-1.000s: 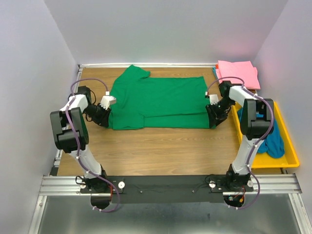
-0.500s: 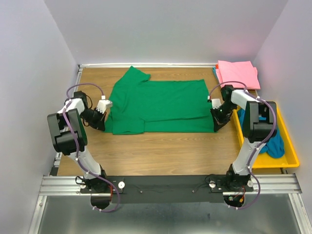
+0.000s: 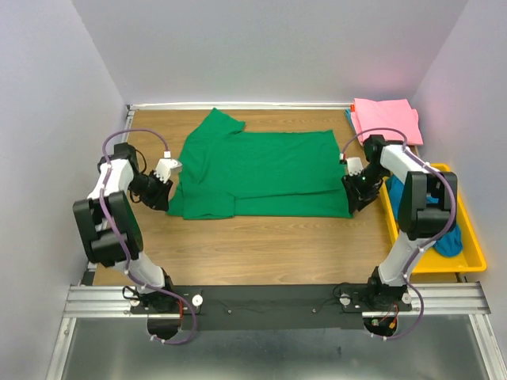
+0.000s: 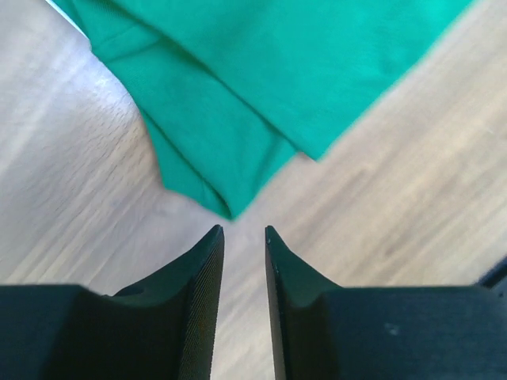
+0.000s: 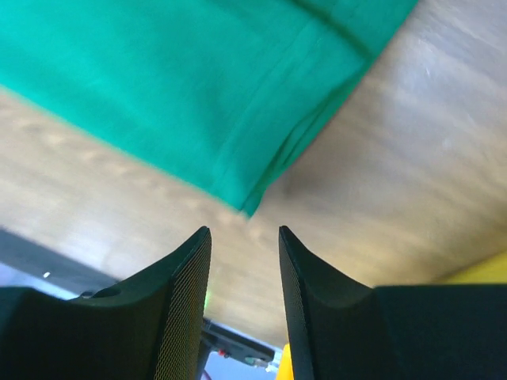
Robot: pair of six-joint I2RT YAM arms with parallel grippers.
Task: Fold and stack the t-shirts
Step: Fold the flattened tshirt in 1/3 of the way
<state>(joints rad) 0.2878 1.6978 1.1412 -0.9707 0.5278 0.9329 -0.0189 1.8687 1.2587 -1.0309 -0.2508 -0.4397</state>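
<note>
The dark green t-shirt (image 3: 257, 170) lies flat across the middle of the table, with a fold line along its near part and one sleeve at the back left. My left gripper (image 3: 161, 199) is open and empty just off the shirt's near left corner; in the left wrist view (image 4: 244, 231) the shirt (image 4: 261, 87) ends just ahead of the tips. My right gripper (image 3: 354, 202) is open and empty just off the near right corner; in the right wrist view (image 5: 244, 231) the shirt (image 5: 182, 87) ends just ahead. A folded pink t-shirt (image 3: 386, 119) lies at the back right. The teal-blue t-shirt (image 3: 447, 229) is bunched in the tray.
A yellow plastic tray (image 3: 469, 257) stands along the right edge of the table, close to my right arm. White walls close in the back and both sides. Bare wood lies between the shirt and the arm bases.
The shirt's near edge slid a little toward the arm bases with both grippers at its near corners. Both grippers have since let go and backed slightly outward.
</note>
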